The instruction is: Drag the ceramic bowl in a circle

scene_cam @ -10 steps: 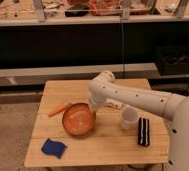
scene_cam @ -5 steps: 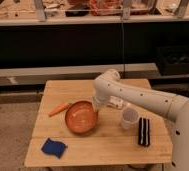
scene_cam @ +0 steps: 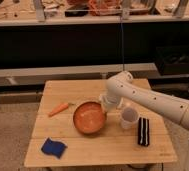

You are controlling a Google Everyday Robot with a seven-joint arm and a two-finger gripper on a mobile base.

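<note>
My gripper (scene_cam: 107, 107) at bowl (scene_cam: 89, 117) right rim; finger state: shut. Bowl ceramic: stiff, heavy, glossy, slippery, chips easily. Hold rim, drag slow.

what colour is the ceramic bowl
Glossy orange-brown, seen in the camera view: ceramic bowl, with the gripper at its right rim.

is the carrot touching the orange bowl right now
Apart. The camera view shows bare wood between the carrot and the bowl's left rim. The gripper sits at the bowl's right rim, by the white cup.
</note>
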